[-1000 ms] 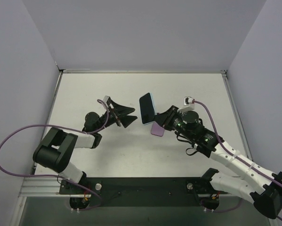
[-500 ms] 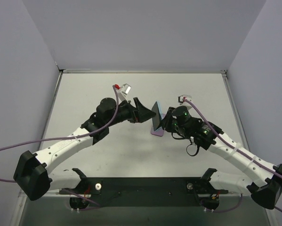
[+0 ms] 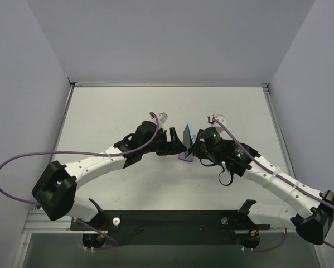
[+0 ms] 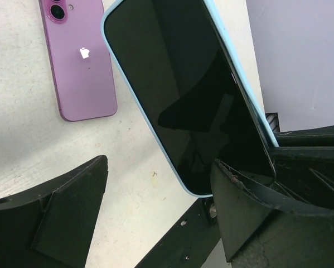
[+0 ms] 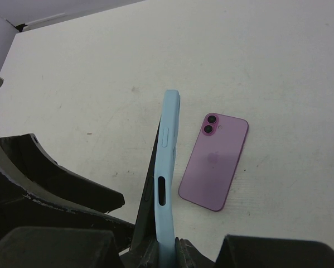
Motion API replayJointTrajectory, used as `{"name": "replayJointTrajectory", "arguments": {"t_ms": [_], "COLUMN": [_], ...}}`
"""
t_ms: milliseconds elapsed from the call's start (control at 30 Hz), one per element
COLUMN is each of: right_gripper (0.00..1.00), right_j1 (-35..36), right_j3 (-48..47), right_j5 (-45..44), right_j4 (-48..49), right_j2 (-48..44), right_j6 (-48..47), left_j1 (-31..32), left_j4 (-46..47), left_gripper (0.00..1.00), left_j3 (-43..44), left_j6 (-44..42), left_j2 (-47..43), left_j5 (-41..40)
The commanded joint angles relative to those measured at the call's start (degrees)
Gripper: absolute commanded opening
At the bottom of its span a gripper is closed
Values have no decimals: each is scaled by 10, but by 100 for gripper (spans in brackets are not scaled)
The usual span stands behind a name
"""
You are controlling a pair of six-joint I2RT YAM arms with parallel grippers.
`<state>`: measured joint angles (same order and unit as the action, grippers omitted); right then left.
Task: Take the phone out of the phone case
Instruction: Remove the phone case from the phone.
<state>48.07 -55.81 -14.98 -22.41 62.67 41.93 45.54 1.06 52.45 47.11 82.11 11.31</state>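
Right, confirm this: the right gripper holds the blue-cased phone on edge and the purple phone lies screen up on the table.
Not quite: the purple phone lies back up, lenses and logo showing in the right wrist view. The right gripper does hold the blue-cased phone on edge.

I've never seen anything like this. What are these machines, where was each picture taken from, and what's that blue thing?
Two robot arms are bolted to a table. One picture looks down from above; the other two come from a camera on each wrist. The right end effector, a two-finger clamp, grips a phone in a light blue case. The left end effector is open, beside that phone. A purple phone lies back-up on the table.
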Motion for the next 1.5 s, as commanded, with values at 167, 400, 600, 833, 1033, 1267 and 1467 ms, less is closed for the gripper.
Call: {"name": "replayJointTrajectory", "arguments": {"t_ms": [167, 400, 600, 833, 1033, 1267, 1467], "right_gripper": [0, 0, 0, 0, 0, 0, 0], "right_j1": [1, -6, -18, -20, -21, -19, -19], "right_j3": [-32, -47, -55, -70, -75, -74, -72], "right_j5": [-22, -1, 18, 37, 43, 52, 61], "right_j4": [23, 18, 2, -6, -8, -8, -6], "right_j2": [-1, 4, 9, 26, 32, 25, 21], "right_j6": [0, 12, 34, 51, 56, 57, 58], "left_j1": [20, 68, 81, 114, 152, 154, 155], "left_j4": [65, 58, 92, 92, 88, 68, 64], "left_gripper": [79, 78, 82, 81, 80, 72, 71], "left_j3": [-7, -16, -63, -52, -23, 0, 16], "left_j6": [12, -96, -124, -178, -212, -214, -229], "left_j2": [-58, -98, -137, -132, -107, -85, -77], "left_j5": [-14, -72, -109, -158, -212, -269, -309]}}
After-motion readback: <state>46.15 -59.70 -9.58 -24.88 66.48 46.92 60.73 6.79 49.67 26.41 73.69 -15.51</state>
